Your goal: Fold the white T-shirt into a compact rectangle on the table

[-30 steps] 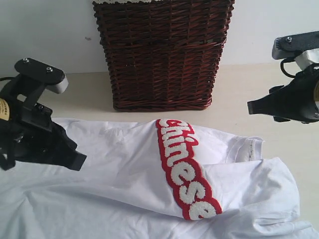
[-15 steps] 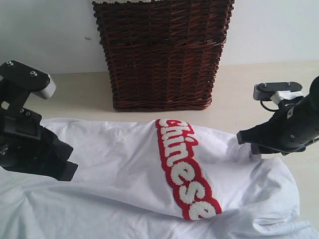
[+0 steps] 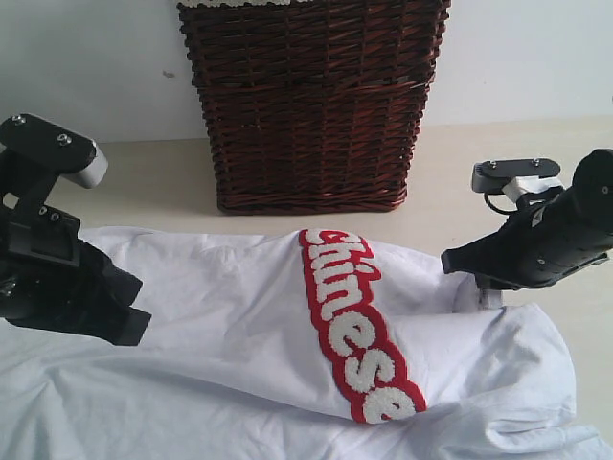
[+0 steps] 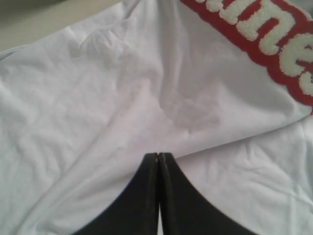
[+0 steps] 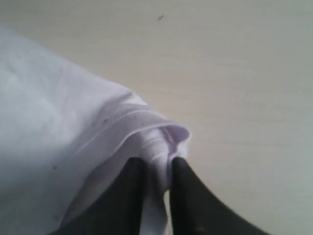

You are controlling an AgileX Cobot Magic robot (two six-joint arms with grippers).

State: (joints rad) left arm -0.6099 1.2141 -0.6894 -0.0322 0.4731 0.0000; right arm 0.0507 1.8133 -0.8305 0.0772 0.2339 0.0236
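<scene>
On the worktop [image 3: 460, 172], pinches a sleeve fold of the white T-shirt [image 3: 230, 307] between nearly closed right fingers [image 5: 129, 196]. Holds left fingers [image 4: 142, 196] pressed together over its body, empty. Cannot see its cropped lower hem.

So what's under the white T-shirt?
The cream table, showing past the edges of the white T-shirt. Anything lying beneath the cloth is covered, so I cannot tell.

Robot test bench, with a few household things on it.

Left arm [image 3: 57, 273] and right arm [image 3: 556, 240], black machine limbs with bolted brackets, reach in over a bare pale surface [image 3: 460, 182] set against a blank white wall [image 3: 96, 57]. The only homely things are a dark wicker basket [image 3: 311, 105] and a white T-shirt [image 3: 230, 316].
</scene>
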